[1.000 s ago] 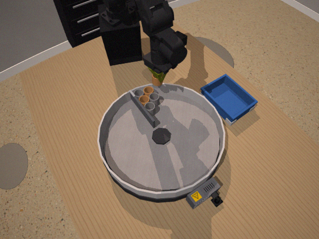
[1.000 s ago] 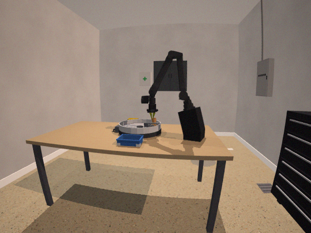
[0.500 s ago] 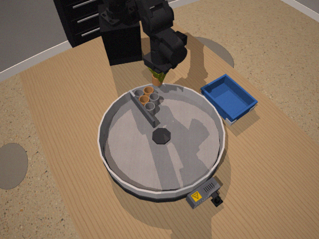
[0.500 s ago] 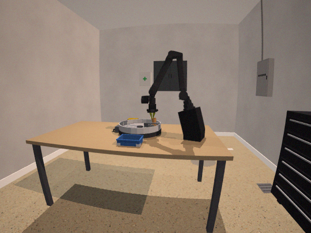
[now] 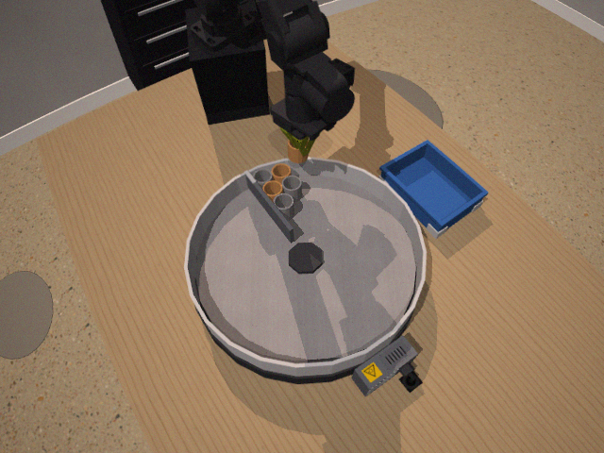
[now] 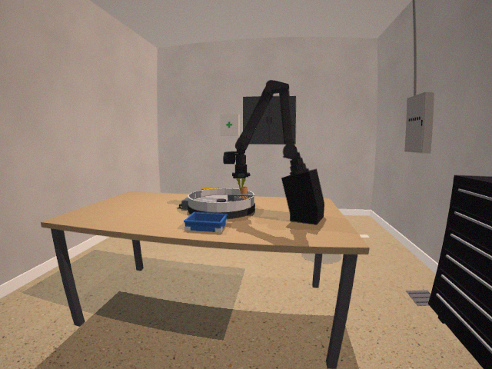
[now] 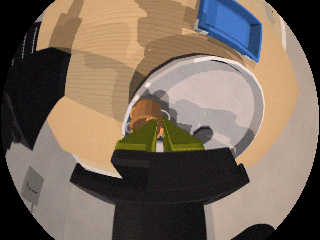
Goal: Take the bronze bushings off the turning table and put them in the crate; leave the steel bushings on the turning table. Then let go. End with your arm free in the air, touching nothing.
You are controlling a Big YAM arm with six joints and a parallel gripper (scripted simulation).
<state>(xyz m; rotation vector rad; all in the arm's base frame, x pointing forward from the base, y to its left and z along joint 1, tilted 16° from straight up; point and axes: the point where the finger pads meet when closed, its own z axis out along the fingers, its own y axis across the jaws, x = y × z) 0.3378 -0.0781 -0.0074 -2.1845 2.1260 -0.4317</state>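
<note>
top view: i hold one bronze bushing (image 5: 296, 153) (image 6: 244, 191) (image 7: 145, 109) in the gripper (image 5: 298, 144) (image 6: 241, 186) (image 7: 159, 119), raised at the turning table's (image 5: 302, 361) (image 6: 222, 205) (image 7: 260, 95) rim; two others remain inside. transfer appears in hand; next, carry it over the rim to the crate (image 5: 441, 192) (image 6: 205, 224) (image 7: 230, 27).

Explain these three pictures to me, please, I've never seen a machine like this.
It's one black robot arm at a wooden table. The first picture looks down from above, the second from across the room, the third from the arm's wrist. Its yellow-green fingers are holding a short bronze tube up. Two more bronze tubes and three grey ones stand in the round tray. Beside it sits a blue box.
</note>
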